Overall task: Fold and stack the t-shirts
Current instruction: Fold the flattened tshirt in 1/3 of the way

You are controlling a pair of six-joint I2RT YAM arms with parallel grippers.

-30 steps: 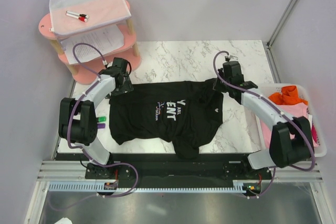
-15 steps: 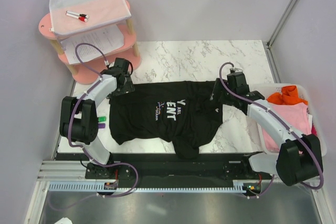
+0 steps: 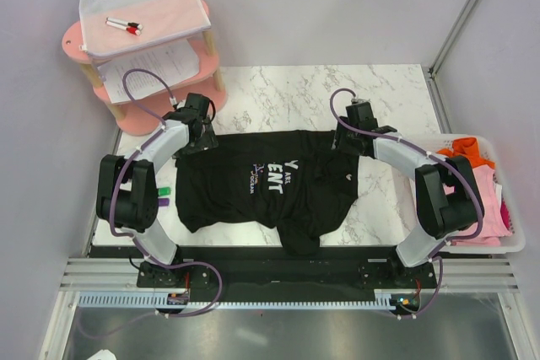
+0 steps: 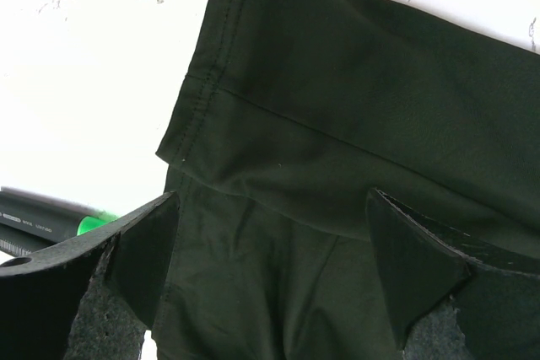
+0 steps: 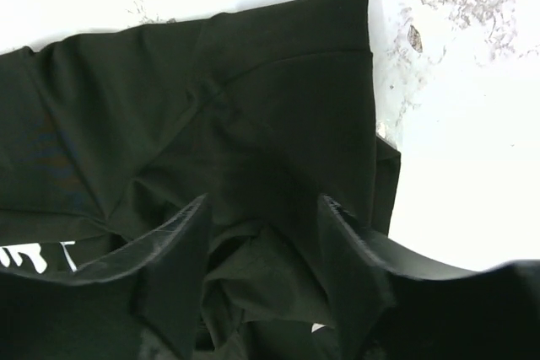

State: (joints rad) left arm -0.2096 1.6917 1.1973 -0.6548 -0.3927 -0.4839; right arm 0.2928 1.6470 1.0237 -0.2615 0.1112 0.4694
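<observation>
A black t-shirt (image 3: 270, 200) with white chest lettering lies spread on the marble table, its lower hem rumpled. My left gripper (image 3: 196, 137) hangs open over the shirt's far left corner; in the left wrist view its jaws (image 4: 278, 267) straddle flat black cloth (image 4: 337, 107) near a stitched hem. My right gripper (image 3: 344, 142) is at the shirt's far right corner. Its jaws (image 5: 261, 267) stand apart around a bunched fold of the black cloth (image 5: 169, 107). An orange t-shirt (image 3: 462, 153) and a pink one (image 3: 481, 187) lie in the basket.
A white basket (image 3: 506, 246) sits at the table's right edge. A pink tiered shelf (image 3: 148, 115) stands back left, with paper sheets (image 3: 156, 65) and markers (image 3: 125, 26). A green-tipped marker (image 3: 164, 190) lies by the shirt's left side, also seen as a marker (image 4: 51, 221).
My right gripper let go of the shirt's right corner, dipped toward me, then came back to the far right corner with its jaws wider. The left arm stayed put.
</observation>
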